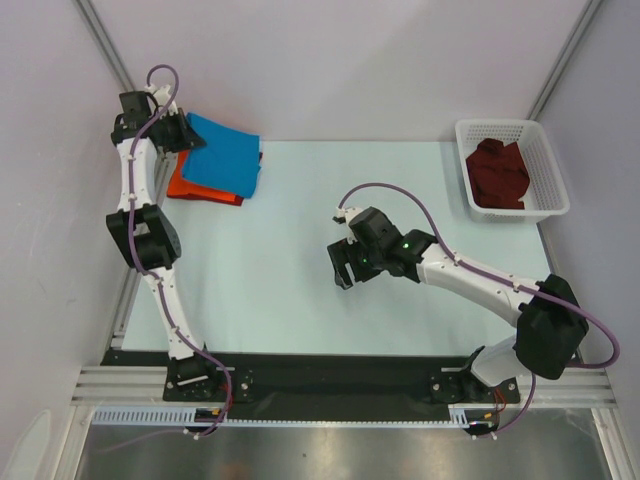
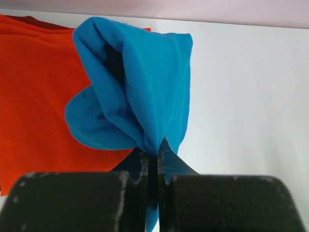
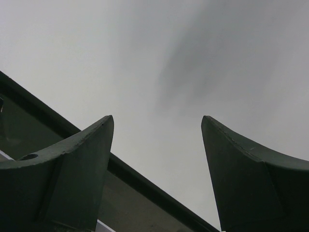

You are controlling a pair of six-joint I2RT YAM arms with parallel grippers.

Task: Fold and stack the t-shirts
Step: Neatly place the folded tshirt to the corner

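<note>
No legible text, label, brand, number or sign in any of three views.

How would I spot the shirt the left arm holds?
Look at the table's far left corner, where shirts lie stacked. The blue shirt is on top, its edge pinched in the left end effector. It alone is blue: the orange shirt lies beneath; the basket holds dark red shirts.
</note>
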